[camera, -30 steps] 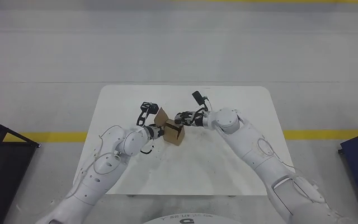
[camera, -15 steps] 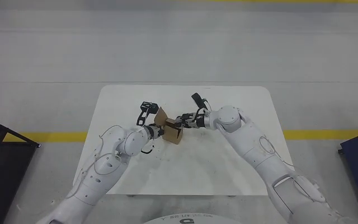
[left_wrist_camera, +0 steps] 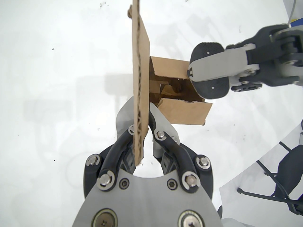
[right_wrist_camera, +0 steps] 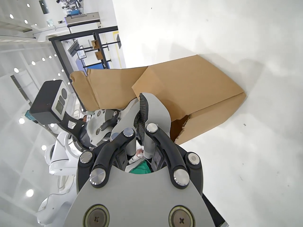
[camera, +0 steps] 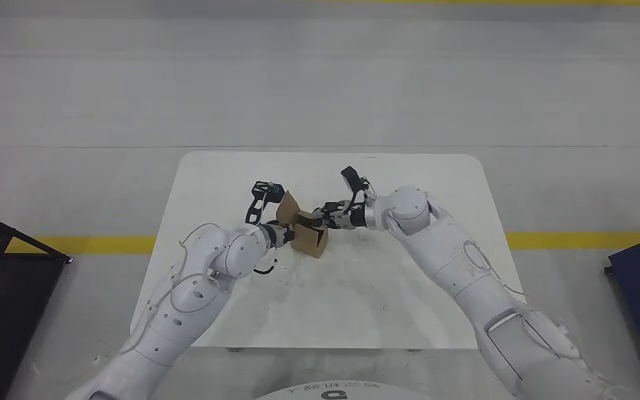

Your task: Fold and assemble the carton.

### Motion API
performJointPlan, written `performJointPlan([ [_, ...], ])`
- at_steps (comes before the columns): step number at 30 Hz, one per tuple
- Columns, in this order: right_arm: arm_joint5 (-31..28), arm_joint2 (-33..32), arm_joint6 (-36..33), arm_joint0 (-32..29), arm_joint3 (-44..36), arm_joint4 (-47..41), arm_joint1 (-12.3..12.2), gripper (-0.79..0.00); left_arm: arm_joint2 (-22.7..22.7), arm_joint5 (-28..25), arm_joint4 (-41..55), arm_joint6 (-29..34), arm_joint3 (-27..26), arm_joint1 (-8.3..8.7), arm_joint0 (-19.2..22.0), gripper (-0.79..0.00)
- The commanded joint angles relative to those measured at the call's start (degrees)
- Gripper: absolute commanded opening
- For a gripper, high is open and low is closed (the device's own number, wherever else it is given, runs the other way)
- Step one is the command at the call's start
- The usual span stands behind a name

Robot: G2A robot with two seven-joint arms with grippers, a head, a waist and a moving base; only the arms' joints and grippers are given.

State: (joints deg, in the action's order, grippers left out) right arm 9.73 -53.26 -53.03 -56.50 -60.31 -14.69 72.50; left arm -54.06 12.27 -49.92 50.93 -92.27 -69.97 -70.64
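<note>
The half-assembled carton (camera: 312,240), squared but open-mouthed, is found on the surface (camera: 400,300) between the left end effector (left_wrist_camera: 140,111), by which its raised flap (left_wrist_camera: 139,48) is clamped, and the closed right end effector (left_wrist_camera: 196,72), set against its rim.

The carton (camera: 311,240) sits near the middle of the worktop (camera: 420,300). On the carton's left side, the left end effector (left_wrist_camera: 142,112) pinches a tall flap (left_wrist_camera: 139,48). The flap stands up like a wall, so that side is blocked. On the carton's right side, the right end effector (right_wrist_camera: 142,105), fingers pressed together, touches the rim of the open mouth and covers part of it. In front of the carton and behind it, the worktop gives wide room to pass.
</note>
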Motion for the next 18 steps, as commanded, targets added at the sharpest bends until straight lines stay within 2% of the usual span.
performJointPlan([
  [1, 0.29, -0.12, -0.92, 0.18, 0.27, -0.63, 0.0, -0.785, 0.16, 0.47, -0.09, 0.11, 0.15, -0.1, 0.15, -0.785],
  [6, 0.16, 0.57, -0.63, 0.01, -0.18, 1.17, -0.03, -0.785, 0.27, 0.96, 0.2, 0.21, 0.78, -0.33, 0.54, -0.785],
  [18, 2.47, 2.01, 5.97, -0.32, -0.91, 4.49, 0.45, -0.785, -0.13, 0.16, 1.48, 0.29, 1.92, -0.62, 0.98, -0.785],
])
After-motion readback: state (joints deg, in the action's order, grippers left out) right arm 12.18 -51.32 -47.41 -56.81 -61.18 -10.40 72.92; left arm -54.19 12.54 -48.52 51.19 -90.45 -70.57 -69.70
